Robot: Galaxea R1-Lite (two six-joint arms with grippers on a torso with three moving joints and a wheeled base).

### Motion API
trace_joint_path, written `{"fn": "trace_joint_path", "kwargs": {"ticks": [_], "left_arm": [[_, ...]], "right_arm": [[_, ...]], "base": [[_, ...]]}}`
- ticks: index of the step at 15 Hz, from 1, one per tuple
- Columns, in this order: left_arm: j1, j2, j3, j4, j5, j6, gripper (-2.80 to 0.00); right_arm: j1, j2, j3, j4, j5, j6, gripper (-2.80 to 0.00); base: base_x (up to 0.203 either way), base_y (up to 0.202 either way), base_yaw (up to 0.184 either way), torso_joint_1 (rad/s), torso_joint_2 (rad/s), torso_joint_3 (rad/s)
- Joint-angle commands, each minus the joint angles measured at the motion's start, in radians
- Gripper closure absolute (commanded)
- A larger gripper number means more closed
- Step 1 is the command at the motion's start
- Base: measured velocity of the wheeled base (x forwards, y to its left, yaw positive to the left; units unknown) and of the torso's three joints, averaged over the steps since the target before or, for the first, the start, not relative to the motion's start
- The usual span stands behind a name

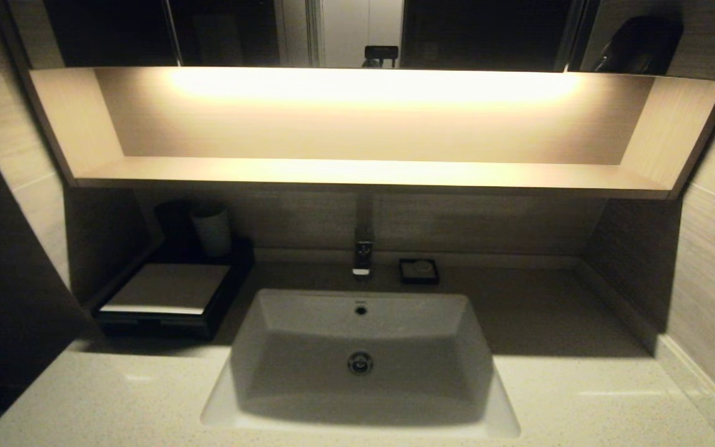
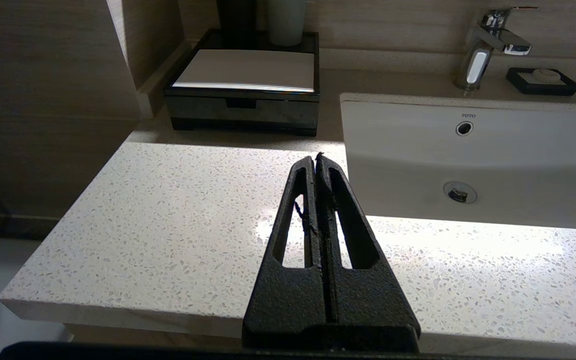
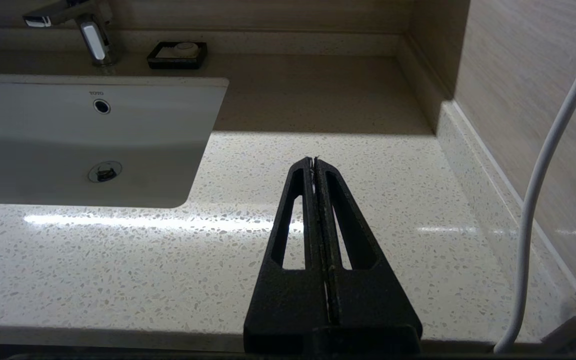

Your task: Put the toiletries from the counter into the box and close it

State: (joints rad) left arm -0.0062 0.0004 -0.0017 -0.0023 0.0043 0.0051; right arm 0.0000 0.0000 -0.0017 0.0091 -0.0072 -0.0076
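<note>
Nearest me, both arms sit parked at the front edge of the counter (image 2: 168, 210). My left gripper (image 2: 316, 159) has its fingers pressed together on nothing, aimed toward the basin's (image 1: 360, 347) near left corner; my right gripper (image 3: 313, 161) is likewise closed and empty over the bare stone at the basin's four o'clock. I judge this a rest pose, with the job already done.

Further back, at the basin's ten o'clock, the box (image 2: 243, 90) stands against the wall with its drawer (image 2: 240, 111) pushed in, a pale cup (image 2: 286, 20) on top of it at the back. At twelve o'clock rises the tap (image 1: 362, 248), a small black soap dish (image 1: 419, 270) beside it. I can see no toiletries except the soap on the counter from any camera.
</note>
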Motion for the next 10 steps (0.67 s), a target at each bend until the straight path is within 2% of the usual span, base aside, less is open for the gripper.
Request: {"fn": "trace_joint_path", "kwargs": {"ticks": [1, 10], "left_arm": [[0.000, 0.001, 0.000, -0.001, 0.000, 0.000, 0.00], [0.000, 0.000, 0.000, -0.001, 0.000, 0.000, 0.00]], "right_arm": [[0.000, -0.002, 0.000, 0.000, 0.001, 0.000, 0.00], [0.000, 0.000, 0.000, 0.000, 0.000, 0.009, 0.00]], "base": [[0.000, 0.000, 0.000, 0.000, 0.00, 0.000], [0.000, 0.000, 0.000, 0.000, 0.00, 0.000]]}}
